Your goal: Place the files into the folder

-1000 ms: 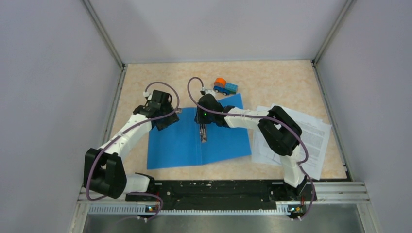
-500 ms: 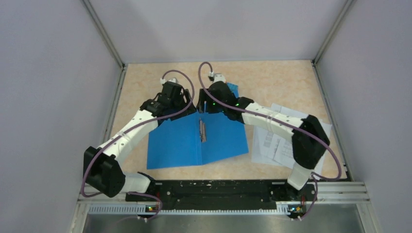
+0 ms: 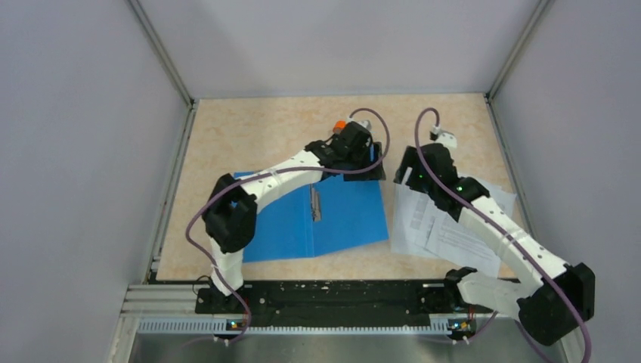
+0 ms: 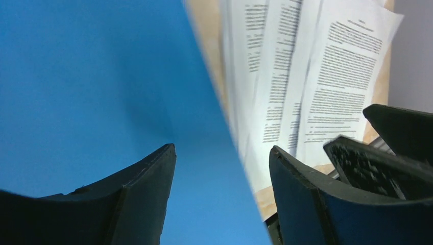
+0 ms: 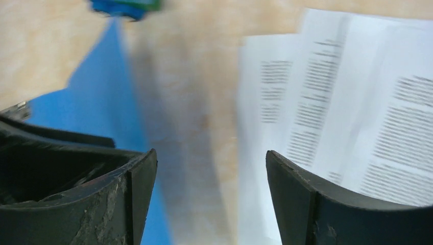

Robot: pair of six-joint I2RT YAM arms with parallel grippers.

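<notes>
My left gripper (image 4: pixel 222 153): jaws wide apart, nothing in them, hanging over the right edge of the folder (image 4: pixel 102 76). Blue fills the left of that view, and the files (image 4: pixel 327 76) are at upper right. My right gripper (image 5: pixel 210 155): also spread wide and empty, over the bare strip between folder and paper. That view is blurred, so I can't tell its height above the sheets. Top view: folder lies open and flat at centre, metal clip (image 3: pixel 315 204) by the spine. The files are a loose fanned stack just right of it, none inside. Step in hand, as I read it: right gripper goes for the stack. To do it well, come down on the stack's left edge and pinch all sheets, not just the top one, since fanned paper will shear. Left gripper pins the folder corner so it doesn't skate. Drag low and land clear of the clip. Toy truck (image 3: pixel 340 125) sits at the folder's upper-right corner, so don't clip it. Pale marbled tabletop (image 3: pixel 249 128) looks smooth, so I expect sliding. Plain grey walls (image 3: pixel 75 151) on three sides, metal rail (image 3: pixel 325 295) at the frame's bottom.
</notes>
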